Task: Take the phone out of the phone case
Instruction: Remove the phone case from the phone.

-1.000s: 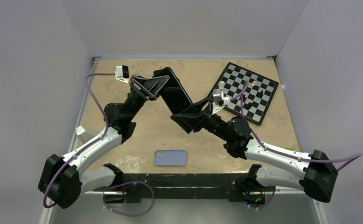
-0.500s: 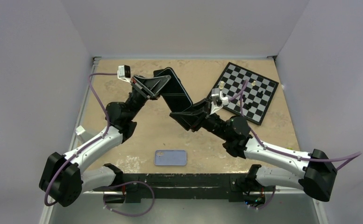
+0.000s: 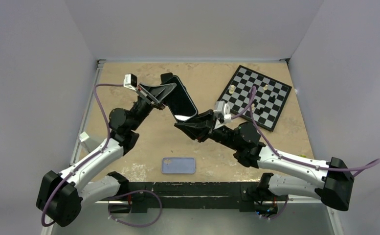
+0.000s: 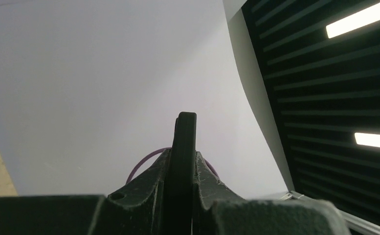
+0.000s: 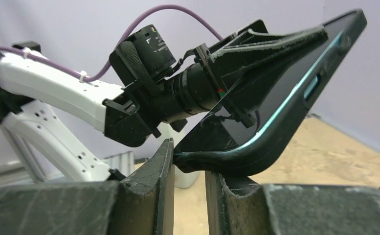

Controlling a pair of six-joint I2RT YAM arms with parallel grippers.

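Phone (image 5: 271,117) aloft; left fingers (image 4: 148,183) clamp its edge; right fingers (image 5: 153,181) slightly apart around corner, grip unclear.

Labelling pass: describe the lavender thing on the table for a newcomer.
On the tan table, look to the middle of the edge nearest the robot. A phone-sized lavender-blue case lies flat there, alone; the phone held aloft is black.
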